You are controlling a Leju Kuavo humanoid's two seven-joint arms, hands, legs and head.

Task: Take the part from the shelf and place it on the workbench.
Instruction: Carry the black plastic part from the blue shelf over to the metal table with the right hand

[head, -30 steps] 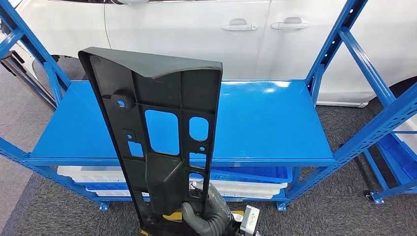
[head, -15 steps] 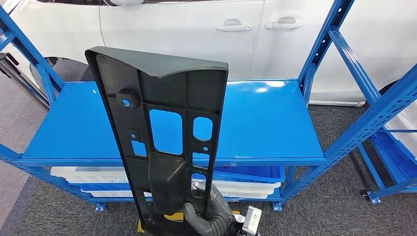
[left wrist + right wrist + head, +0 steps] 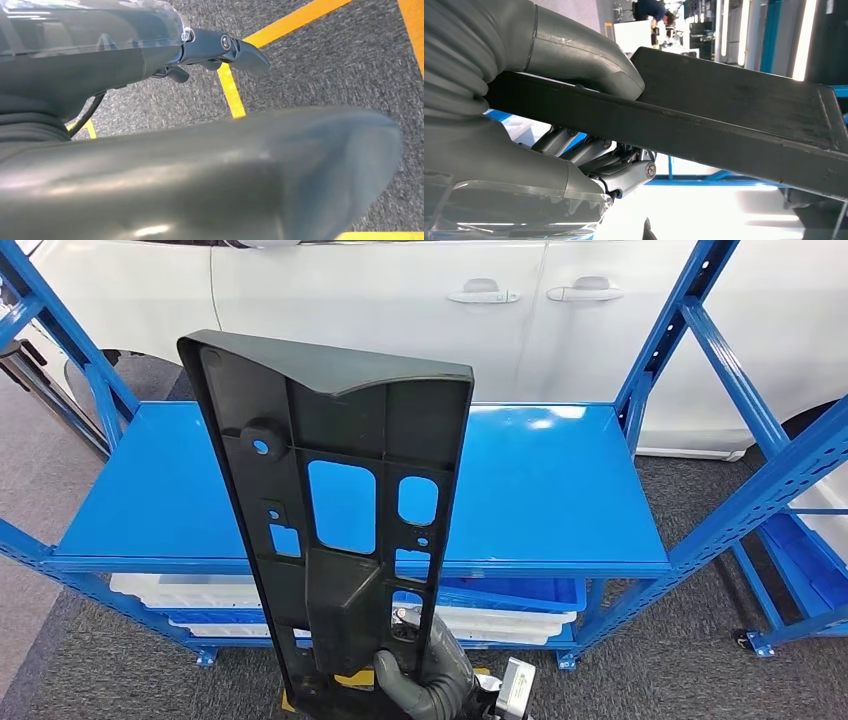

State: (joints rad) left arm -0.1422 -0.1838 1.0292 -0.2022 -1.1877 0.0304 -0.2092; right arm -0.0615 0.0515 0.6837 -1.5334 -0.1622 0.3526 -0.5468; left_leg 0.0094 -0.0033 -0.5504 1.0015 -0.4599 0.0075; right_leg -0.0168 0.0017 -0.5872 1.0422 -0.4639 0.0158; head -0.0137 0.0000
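Observation:
The part (image 3: 340, 430) is a long black plastic panel with ribs and several cut-outs, standing upright and leaning slightly left in the head view. My right hand (image 3: 425, 680) grips its lower end at the bottom of the picture. Up close, the grey thumb (image 3: 584, 60) presses on one face of the part (image 3: 734, 105) and the darker fingers (image 3: 624, 170) clamp the other. My left hand (image 3: 200, 165) hangs over the carpet, holding nothing, with its dark fingers (image 3: 225, 47) spread away from the thumb.
A blue metal shelf (image 3: 560, 490) stands straight ahead behind the part, its top board bare. White trays (image 3: 180, 590) lie on its lower level. Blue uprights (image 3: 700, 320) rise at both ends. A white car (image 3: 400, 300) is parked behind. Yellow lines (image 3: 230, 85) cross the grey carpet.
The whole picture has shifted a little sideways, so the camera has moved. The part stays upright in my right hand, drifting slightly right against the shelf.

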